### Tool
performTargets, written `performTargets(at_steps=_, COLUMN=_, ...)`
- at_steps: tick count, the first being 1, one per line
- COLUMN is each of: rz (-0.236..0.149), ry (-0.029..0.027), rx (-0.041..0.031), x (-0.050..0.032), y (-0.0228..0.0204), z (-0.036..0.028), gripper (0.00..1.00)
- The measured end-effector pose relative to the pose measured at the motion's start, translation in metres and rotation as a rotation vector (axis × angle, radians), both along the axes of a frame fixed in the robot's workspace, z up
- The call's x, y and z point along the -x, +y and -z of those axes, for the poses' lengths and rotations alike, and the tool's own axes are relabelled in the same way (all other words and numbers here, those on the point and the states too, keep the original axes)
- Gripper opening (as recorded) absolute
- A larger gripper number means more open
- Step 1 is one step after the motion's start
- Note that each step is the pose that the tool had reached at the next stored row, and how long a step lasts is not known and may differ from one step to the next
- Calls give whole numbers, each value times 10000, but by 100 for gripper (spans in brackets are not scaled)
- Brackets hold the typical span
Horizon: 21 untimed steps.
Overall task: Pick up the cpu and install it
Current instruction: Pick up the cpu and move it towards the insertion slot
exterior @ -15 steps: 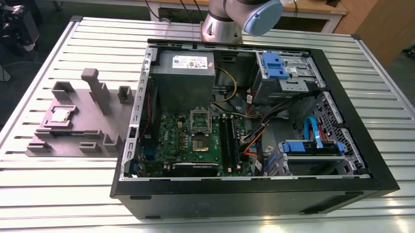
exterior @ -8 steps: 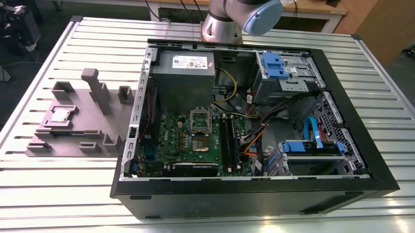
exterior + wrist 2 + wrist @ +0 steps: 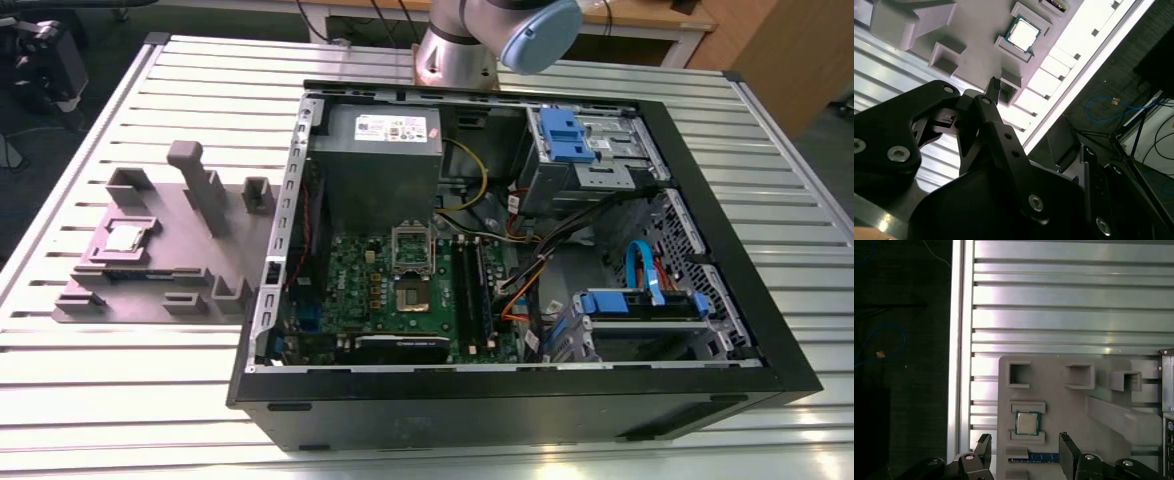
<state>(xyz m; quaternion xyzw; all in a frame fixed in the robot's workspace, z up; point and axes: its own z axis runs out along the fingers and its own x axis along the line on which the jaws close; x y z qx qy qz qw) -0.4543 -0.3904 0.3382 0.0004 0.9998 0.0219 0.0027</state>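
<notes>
Silver cpu (image 3: pixel 1027 423) rests in the grey fixture (image 3: pixel 1054 400), with the end effector (image 3: pixel 1024 438) spread wide nearby.

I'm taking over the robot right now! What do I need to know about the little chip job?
The gripper is open. Its fingers are apart and empty, and it hovers over the cpu without touching it.
The cpu lies flat in its pocket on the grey holder plate. The plate sits on the slatted table, at the exterior view's left of the open computer case.
Done: nothing picked up yet.
Left: both the pick-up and the install onto the green board in the case.
</notes>
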Motion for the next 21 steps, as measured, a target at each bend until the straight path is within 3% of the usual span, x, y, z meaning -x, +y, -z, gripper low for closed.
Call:
performTargets(at_steps=18, rz=0, ry=-4, rx=0, x=-4, y=0, z=42, gripper=65)
performTargets(at_steps=21, rz=0, ry=-1, rx=2, x=-8, y=-3, z=88, gripper=65)
